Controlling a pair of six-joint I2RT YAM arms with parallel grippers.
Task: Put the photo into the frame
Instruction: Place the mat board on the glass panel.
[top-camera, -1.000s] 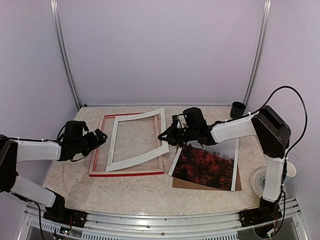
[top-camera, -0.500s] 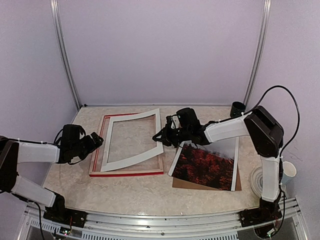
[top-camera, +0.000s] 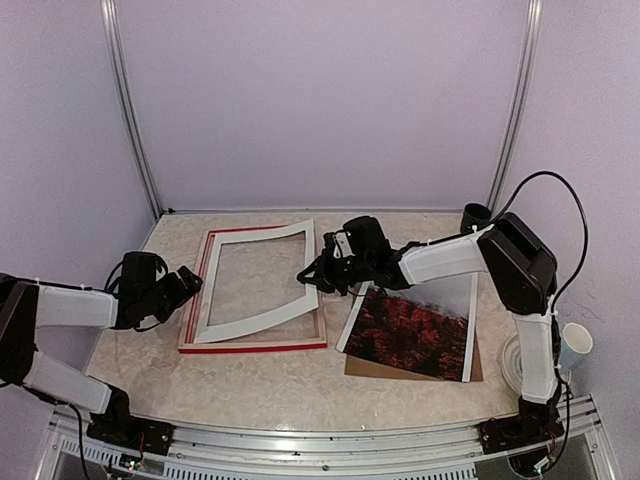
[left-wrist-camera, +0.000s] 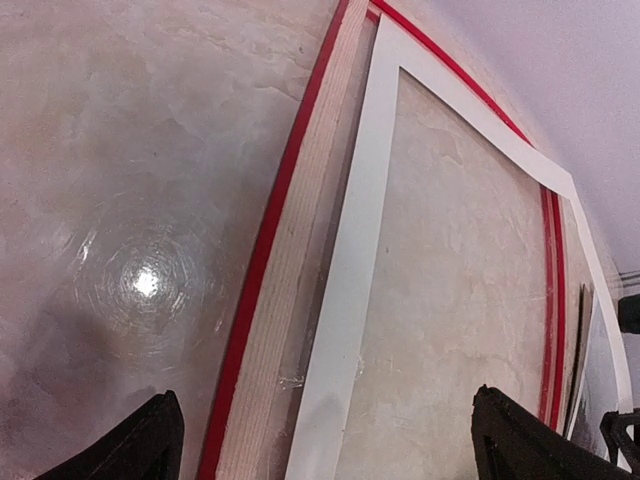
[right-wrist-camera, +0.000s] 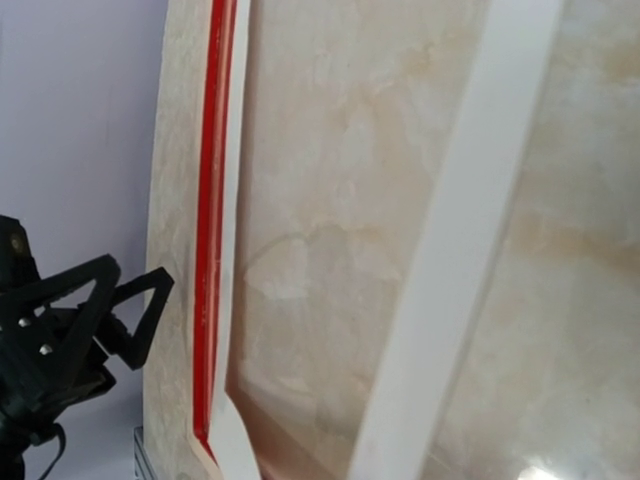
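Note:
The red frame (top-camera: 255, 346) lies flat at the table's centre-left. A white mat (top-camera: 213, 285) lies skewed over it, with its right side lifted. My right gripper (top-camera: 312, 272) is shut on the mat's right strip; its fingers do not show in the right wrist view, where the mat (right-wrist-camera: 470, 230) and the frame's red edge (right-wrist-camera: 215, 200) fill the picture. My left gripper (top-camera: 193, 281) is open and empty just left of the frame. In the left wrist view the gripper (left-wrist-camera: 335, 450) straddles the frame's left rail (left-wrist-camera: 265, 260) and the mat (left-wrist-camera: 360, 250). The photo (top-camera: 405, 335) lies to the right.
The photo rests on a brown hardboard panel (top-camera: 478, 368). A dark cup (top-camera: 476, 217) stands at the back right. A paper cup (top-camera: 574, 343) and a pale round disc (top-camera: 520, 360) sit at the right edge. The left gripper (right-wrist-camera: 60, 330) shows in the right wrist view.
My right gripper has moved left, carrying the white mat's right side leftward across the frame. My left gripper has drawn back a little to the left.

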